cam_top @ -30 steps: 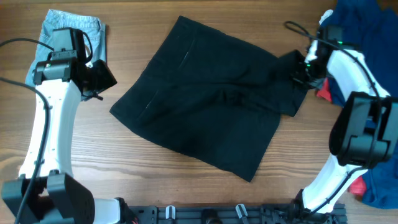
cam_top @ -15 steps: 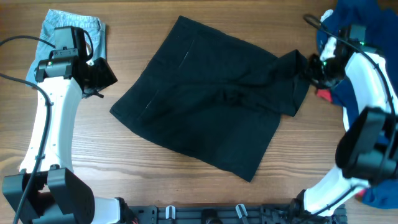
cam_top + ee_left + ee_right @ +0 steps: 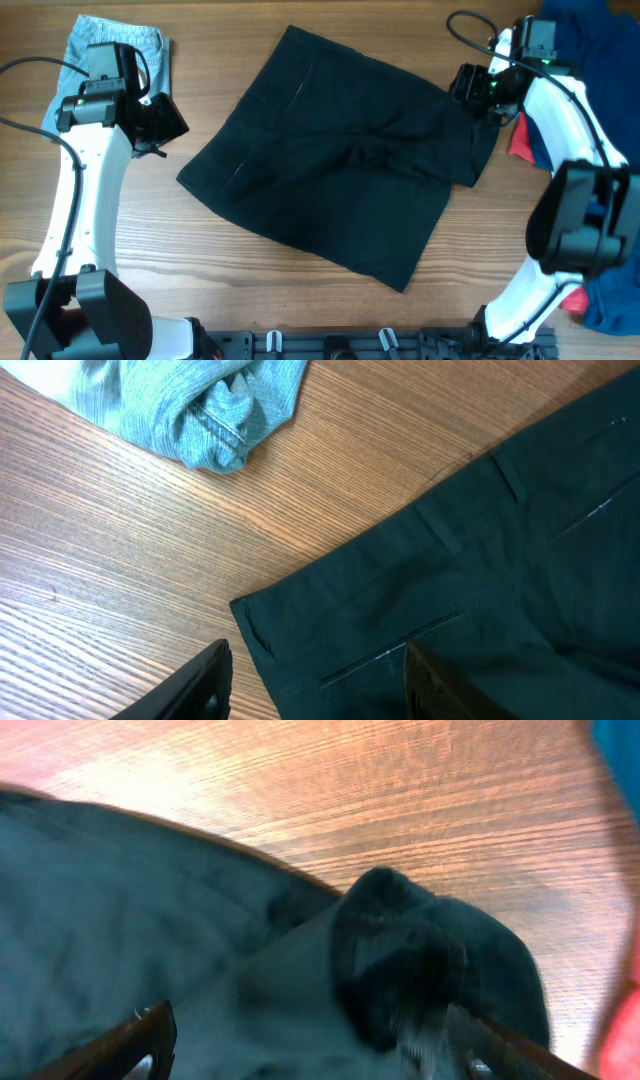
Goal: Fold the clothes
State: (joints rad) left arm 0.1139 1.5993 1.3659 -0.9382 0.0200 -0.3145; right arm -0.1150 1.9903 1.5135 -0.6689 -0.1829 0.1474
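Black shorts [image 3: 330,170] lie spread and unfolded, skewed across the middle of the tabletop [image 3: 150,260], with a hump bunched at their far-right corner. Left gripper [image 3: 318,680] is half open and empty over their left corner. Right gripper [image 3: 318,1045] is wide open above the hump, holding nothing. Step judged: flattening. Next likely needs the hump smoothed, then an edge gripped. Denim shorts [image 3: 105,45] sit in the far-left corner.

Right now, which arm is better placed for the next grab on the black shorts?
Right, likely: right gripper, open, hangs over the black shorts' bunched corner; left gripper sits beside their edge.
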